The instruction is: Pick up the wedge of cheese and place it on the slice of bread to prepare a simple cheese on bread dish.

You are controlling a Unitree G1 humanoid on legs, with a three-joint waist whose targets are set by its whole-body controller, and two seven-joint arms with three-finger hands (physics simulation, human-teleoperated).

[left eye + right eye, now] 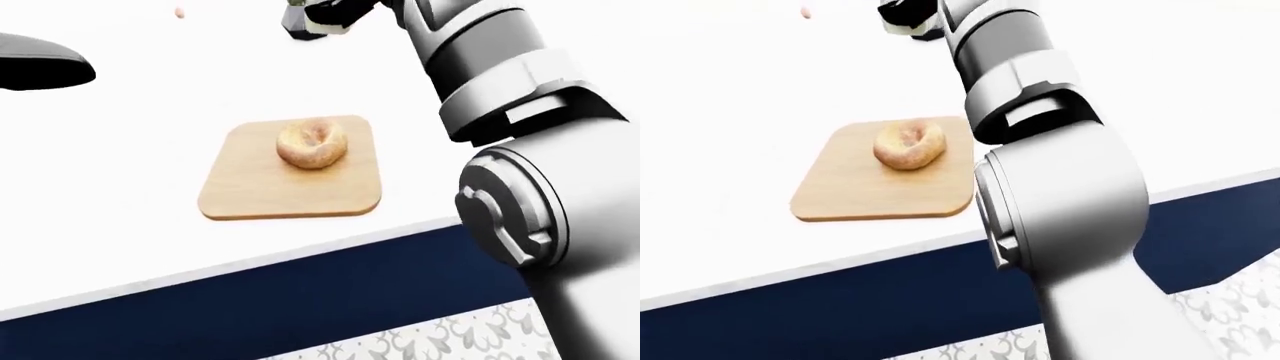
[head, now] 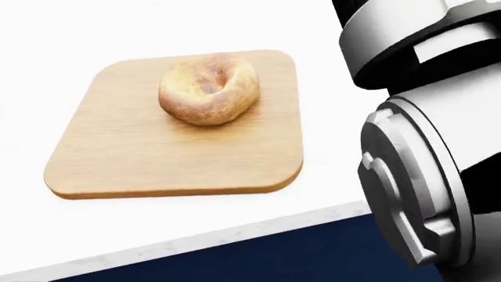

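The white tabletop (image 1: 120, 225) fills most of each view, its marbled edge running above a dark navy cabinet face (image 1: 330, 300). The robot's right arm (image 1: 520, 135) is the next biggest thing, reaching from the lower right up and across to the top of the left-eye view. On the tabletop lies a wooden cutting board (image 2: 141, 164) with rounded corners, and on its upper half sits the bread (image 2: 208, 88), a round, ring-shaped piece with a dent in its middle, not a flat slice. A flat black shape (image 1: 40, 64) shows at the left edge of the left-eye view; I cannot tell what it is.

The right hand (image 1: 318, 19) is at the top edge of the left-eye view, well apart from the board. Its dark fingers seem gathered around something pale, but the view cuts it off, so I cannot tell whether they are together or apart. The left hand does not show. A small pinkish speck (image 1: 179, 12) lies near the top edge, too small to name.

The cheese wedge is not clearly visible anywhere. The step in hand looks like the reach for it beyond the board; next comes a firm grasp, then a carry down to the bread.
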